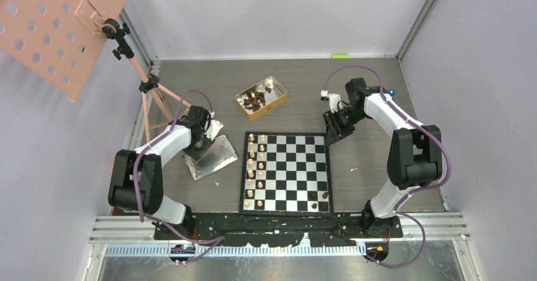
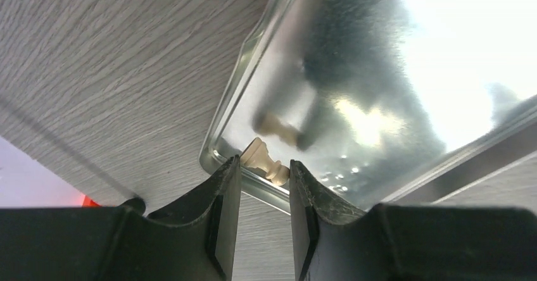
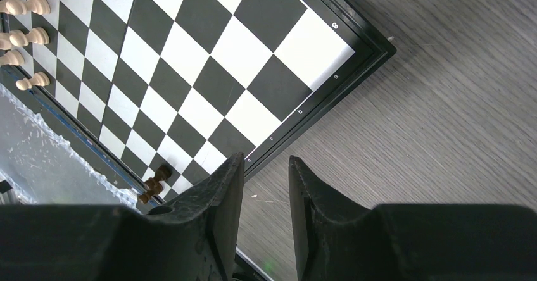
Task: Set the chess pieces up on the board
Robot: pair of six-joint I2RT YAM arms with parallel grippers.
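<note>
Board [image 1: 288,167]: flat on the table, square, black and silvery-white checks, thin black border. Pale pieces [image 1: 255,167]: upright in two files along its left edge, the outer file looks full and the inner has gaps. Two dark pieces [image 1: 320,200]: upright at its near right corner. More dark pieces [image 1: 256,99]: jumbled in the gold tin [image 1: 278,90] beyond the board. One pale piece [image 2: 266,161]: held in the left gripper over a corner of the silver tray [image 2: 221,119], left of the board.

One board [image 1: 291,167], one gold tin [image 1: 282,95], one silver tray [image 1: 215,157], two arms [image 1: 161,145] [image 1: 405,145]; chessmen [image 1: 251,174] too small to count
</note>
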